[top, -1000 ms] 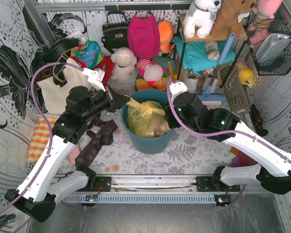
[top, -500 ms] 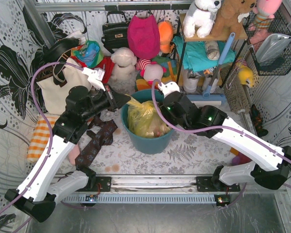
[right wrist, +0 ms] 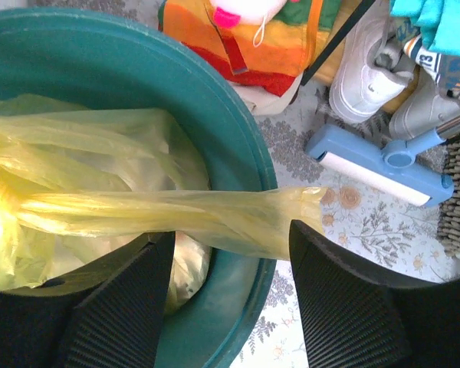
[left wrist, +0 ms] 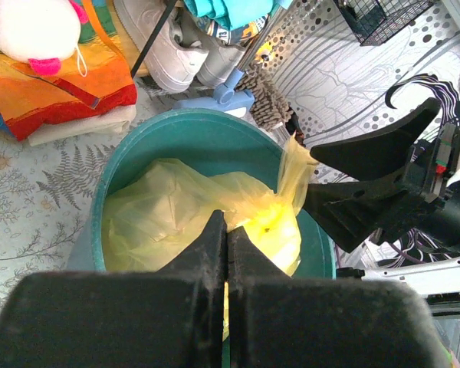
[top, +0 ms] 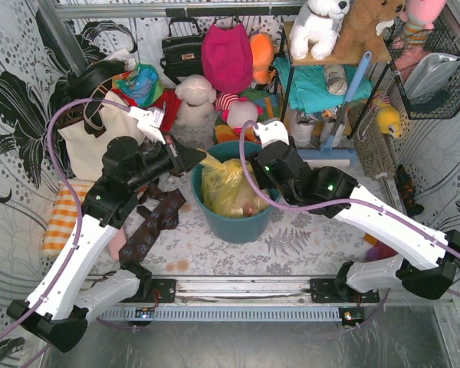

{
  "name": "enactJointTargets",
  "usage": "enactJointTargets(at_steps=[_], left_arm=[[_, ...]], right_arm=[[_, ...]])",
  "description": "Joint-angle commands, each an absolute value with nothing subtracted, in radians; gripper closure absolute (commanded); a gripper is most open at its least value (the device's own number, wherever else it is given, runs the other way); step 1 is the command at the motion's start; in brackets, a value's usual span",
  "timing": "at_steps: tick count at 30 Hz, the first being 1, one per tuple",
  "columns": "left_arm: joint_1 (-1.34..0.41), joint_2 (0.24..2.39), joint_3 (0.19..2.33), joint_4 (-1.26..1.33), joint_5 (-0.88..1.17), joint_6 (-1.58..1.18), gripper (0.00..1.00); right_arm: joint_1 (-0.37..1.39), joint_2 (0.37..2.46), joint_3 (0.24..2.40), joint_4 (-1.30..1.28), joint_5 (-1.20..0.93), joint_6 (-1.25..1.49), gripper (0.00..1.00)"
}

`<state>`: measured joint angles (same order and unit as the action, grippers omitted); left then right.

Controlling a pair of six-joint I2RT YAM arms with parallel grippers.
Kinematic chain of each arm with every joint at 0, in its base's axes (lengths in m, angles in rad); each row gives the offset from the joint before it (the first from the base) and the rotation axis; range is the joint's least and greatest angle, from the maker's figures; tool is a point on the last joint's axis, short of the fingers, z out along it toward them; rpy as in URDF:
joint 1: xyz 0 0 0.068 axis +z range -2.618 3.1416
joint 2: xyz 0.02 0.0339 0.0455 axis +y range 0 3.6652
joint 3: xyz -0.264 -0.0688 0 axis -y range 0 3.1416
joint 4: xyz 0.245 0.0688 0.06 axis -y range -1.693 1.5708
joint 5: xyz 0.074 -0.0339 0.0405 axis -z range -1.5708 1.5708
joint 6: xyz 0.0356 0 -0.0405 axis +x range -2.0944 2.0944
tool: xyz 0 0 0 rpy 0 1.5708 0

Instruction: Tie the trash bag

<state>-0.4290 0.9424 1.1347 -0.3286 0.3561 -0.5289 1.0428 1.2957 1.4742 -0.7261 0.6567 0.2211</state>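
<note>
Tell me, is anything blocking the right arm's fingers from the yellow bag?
Nothing visible. The trash bag's twisted tail already lies between the open right fingers, reaching out over the teal bin's rim.

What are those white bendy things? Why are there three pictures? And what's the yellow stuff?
Those are two robot arms, and each ends in a two-finger pincher. One picture looks down from above. The other two come from small cameras on the wrists, so you see the black fingers up close. On the table stands a teal bin with a yellow trash bag inside. The left gripper is pinched shut on the bag's plastic. The right gripper is open, with the bag's twisted tail right by its fingers. Soft toys sit behind.
</note>
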Motion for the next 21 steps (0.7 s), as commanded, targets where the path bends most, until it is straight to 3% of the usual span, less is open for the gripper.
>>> enactJointTargets(at_steps=[1, 8, 14, 17, 21], left_arm=[[-0.424, 0.925, 1.14, -0.271, 0.361, -0.537, 1.0], [-0.424, 0.922, 1.135, -0.266, 0.364, -0.54, 1.0], [-0.425, 0.924, 1.131, -0.264, 0.363, -0.54, 1.0], [-0.424, 0.923, 1.127, -0.258, 0.368, -0.544, 1.0], [-0.425, 0.921, 1.125, -0.253, 0.369, -0.546, 1.0]], right_arm=[[1.042, 1.27, 1.456, -0.635, 0.688, 0.183, 0.37], [1.042, 1.34, 1.481, -0.647, 0.673, 0.132, 0.23], [1.042, 1.391, 1.532, -0.699, 0.684, 0.082, 0.18], [1.04, 1.407, 1.56, -0.736, 0.683, 0.055, 0.18], [1.034, 1.407, 1.567, -0.751, 0.685, 0.014, 0.29]])
